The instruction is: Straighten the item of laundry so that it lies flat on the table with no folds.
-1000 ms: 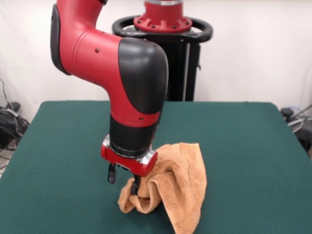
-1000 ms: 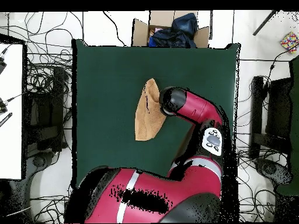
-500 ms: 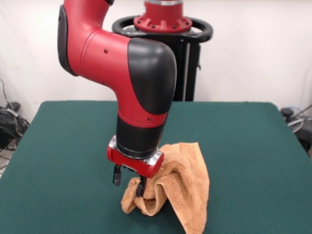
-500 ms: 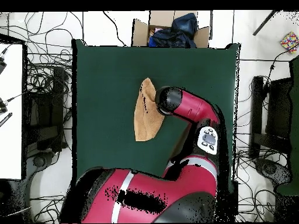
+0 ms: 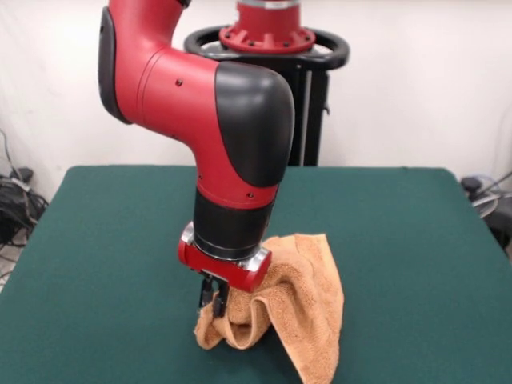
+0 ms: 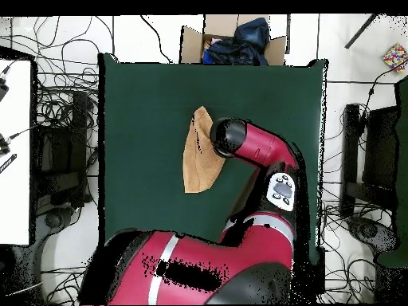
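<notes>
1. Hand (image 5: 213,298): spread half a second ago, now pinching the towel (image 5: 298,308) at its bunched fold.
2. Towel heaped (unflattened) on table (image 5: 416,240), beneath the hand.
3. Grasp made; spreading next, likely.

The orange-tan towel (image 5: 300,308) lies bunched on the dark green table (image 5: 416,264), towards the near edge and slightly right of centre. It is not flat: a rolled fold stands up at its left end, and the cloth falls in a draped ridge to the right and down to the picture's bottom edge. The red and black arm (image 5: 216,136) descends from above, its wrist directly over the towel's left end. The gripper (image 5: 212,298) sits at the top of the rolled fold, its dark fingers drawn together and touching the cloth; they appear to pinch the fold's upper edge. Behind the table stands the black pedestal (image 5: 300,104) against a pale wall (image 5: 432,80).
</notes>
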